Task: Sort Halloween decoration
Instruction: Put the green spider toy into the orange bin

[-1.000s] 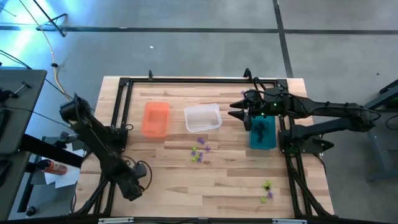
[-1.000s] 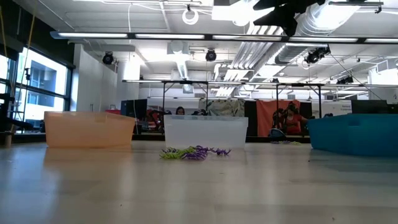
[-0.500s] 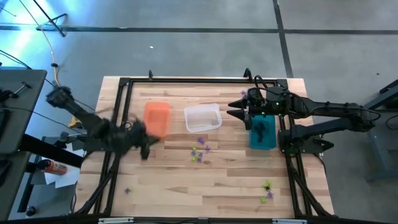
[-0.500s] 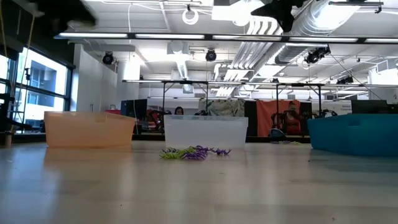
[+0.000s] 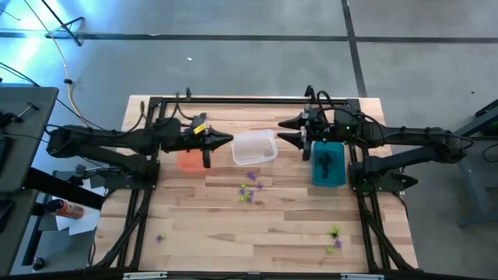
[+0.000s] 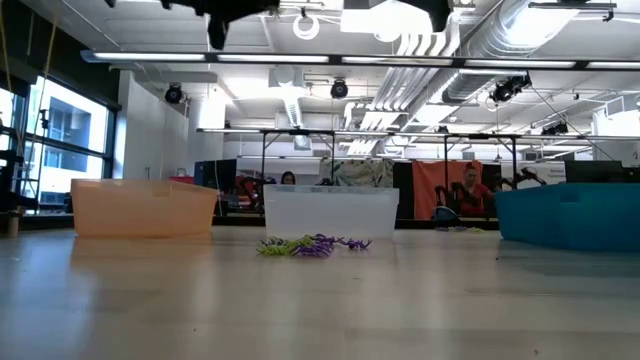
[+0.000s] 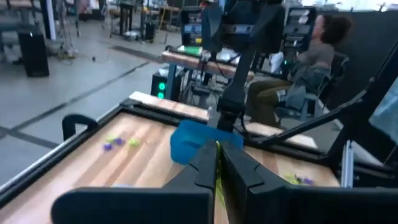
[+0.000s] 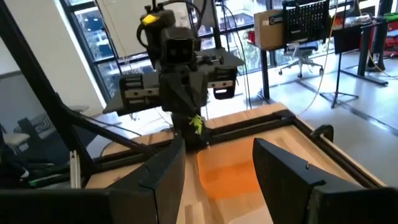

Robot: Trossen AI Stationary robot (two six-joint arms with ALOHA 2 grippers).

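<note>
From above, the left gripper [image 5: 226, 140] is hanging over the table's far half, its tip just beside the clear bin [image 5: 254, 147], with the orange bin [image 5: 189, 159] lying under the arm on the clear bin's left. The right gripper [image 5: 285, 131] is holding its fingers half open on the clear bin's other side, and the teal bin [image 5: 327, 164] is sitting farther to the right of the clear bin. A loose cluster of purple and yellow-green trinkets [image 5: 249, 189] is lying on the wood just in front of the clear bin; another small group [image 5: 334, 239] is resting near the front right corner, well away from the clear bin, and a single piece [image 5: 160, 238] is lying far off at the front left. At table height, the cluster [image 6: 312, 245] is sitting right in front of the clear bin [image 6: 330, 211], between the orange bin [image 6: 143, 208] and the teal bin [image 6: 572, 215]. Through the left wrist camera, the left gripper [image 7: 217, 163] is pinching its fingers together on a thin yellow-green trinket [image 7: 218, 180]. Through the right wrist camera, the right gripper [image 8: 219, 163] is standing half open, and the yellow-green trinket [image 8: 196, 124] is dangling from the left gripper above the orange bin [image 8: 233, 177].
</note>
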